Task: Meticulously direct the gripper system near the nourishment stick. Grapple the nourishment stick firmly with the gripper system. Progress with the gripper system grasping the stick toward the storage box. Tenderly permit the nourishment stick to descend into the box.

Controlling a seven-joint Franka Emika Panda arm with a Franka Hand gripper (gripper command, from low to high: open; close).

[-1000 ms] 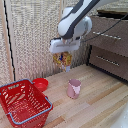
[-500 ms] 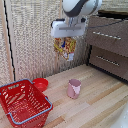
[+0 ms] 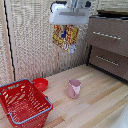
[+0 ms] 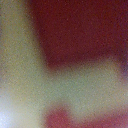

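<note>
My gripper point(image 3: 65, 25), a pale-grey block at the arm's end, is high in the exterior view and shut on the top of the nourishment stick point(image 3: 65, 38). The stick is a yellow-orange packet with red print, and it hangs below the gripper, well above the table. The red lattice storage box point(image 3: 22, 102) stands on the table at the exterior view's lower left, well to the left of the packet and far below it. The wrist view is a close blur of red and pale yellow, too unclear to name anything.
A small red bowl point(image 3: 40, 84) sits just behind the basket. A pink cup point(image 3: 74, 88) stands on the wooden table point(image 3: 95, 107) below the gripper. A brown drawer cabinet point(image 3: 107, 45) fills the exterior view's right. A pale woven wall is behind.
The arm has carried the hanging packet clearly higher. The basket, bowl and cup have not moved.
</note>
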